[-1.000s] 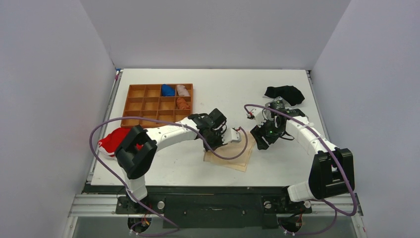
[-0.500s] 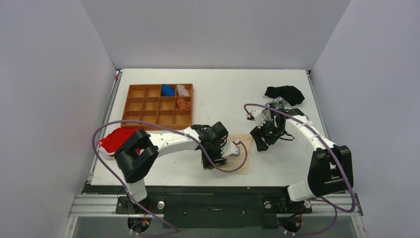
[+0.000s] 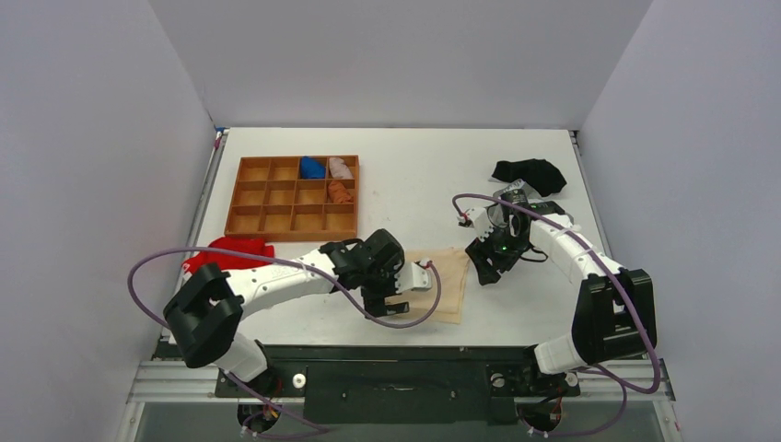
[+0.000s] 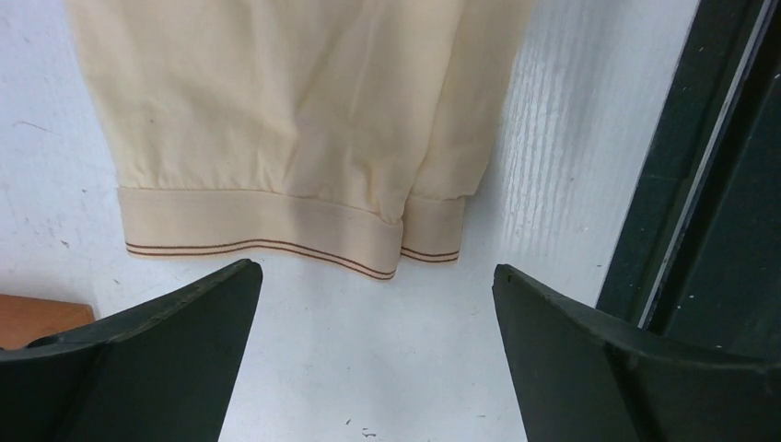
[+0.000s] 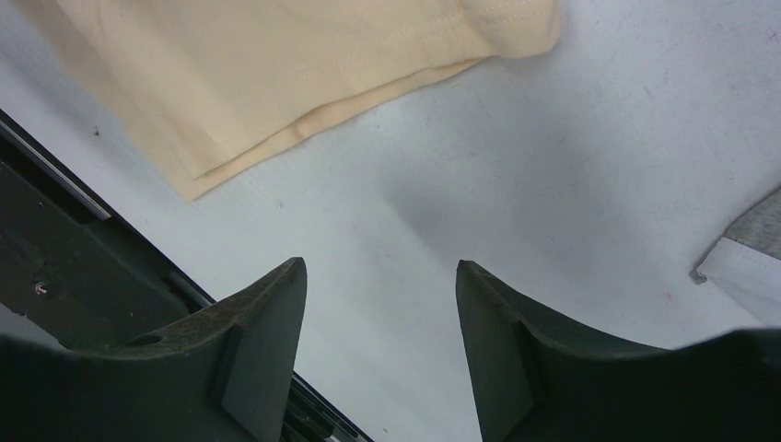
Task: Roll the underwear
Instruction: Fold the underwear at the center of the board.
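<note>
While the top view is looking down, pale walls are enclosing a white desk [image 3: 414,166]. The underwear [image 3: 445,284] is lying flat near the front edge, between the left gripper [image 3: 391,302] and the right gripper [image 3: 485,265]. A wooden tray [image 3: 236,204] is sitting toward the left edge.

The left wrist view is adding a brown-striped band [image 4: 258,230], lying just beyond widely spread, empty jaws.

The right wrist view is showing parted jaws holding nothing, and a grey garment [image 5: 753,241] at its edge.
</note>
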`<action>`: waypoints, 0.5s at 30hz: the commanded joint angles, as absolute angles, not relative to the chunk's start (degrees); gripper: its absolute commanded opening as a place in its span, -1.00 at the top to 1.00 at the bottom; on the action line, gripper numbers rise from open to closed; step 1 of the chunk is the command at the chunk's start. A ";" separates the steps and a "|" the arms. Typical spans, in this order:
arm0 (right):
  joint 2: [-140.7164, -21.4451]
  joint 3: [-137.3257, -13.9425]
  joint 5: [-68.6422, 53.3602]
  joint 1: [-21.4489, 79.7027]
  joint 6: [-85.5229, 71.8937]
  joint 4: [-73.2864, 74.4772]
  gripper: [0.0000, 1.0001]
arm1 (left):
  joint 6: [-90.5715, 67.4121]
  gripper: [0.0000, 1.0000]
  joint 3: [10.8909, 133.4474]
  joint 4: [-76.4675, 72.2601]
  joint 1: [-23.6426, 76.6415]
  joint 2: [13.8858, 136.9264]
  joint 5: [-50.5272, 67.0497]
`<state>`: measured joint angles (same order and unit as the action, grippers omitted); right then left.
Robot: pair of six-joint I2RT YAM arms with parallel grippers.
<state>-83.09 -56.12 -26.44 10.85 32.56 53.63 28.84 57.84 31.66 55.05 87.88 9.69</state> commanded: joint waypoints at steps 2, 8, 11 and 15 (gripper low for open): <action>-81.27 -56.54 -28.09 10.66 33.72 53.96 -0.13 | 31.16 -0.98 53.68 24.75 55.37 86.14 5.37; -81.53 -56.44 -28.18 10.70 33.49 53.85 -0.13 | 30.57 -0.74 53.43 22.98 55.74 89.13 4.39; -81.56 -56.18 -27.98 10.64 33.49 53.77 -0.12 | 30.12 -0.64 53.05 21.49 56.21 89.60 3.71; -81.65 -55.87 -27.70 10.63 33.54 53.68 -0.12 | 30.32 -0.60 52.55 21.35 57.23 89.89 3.26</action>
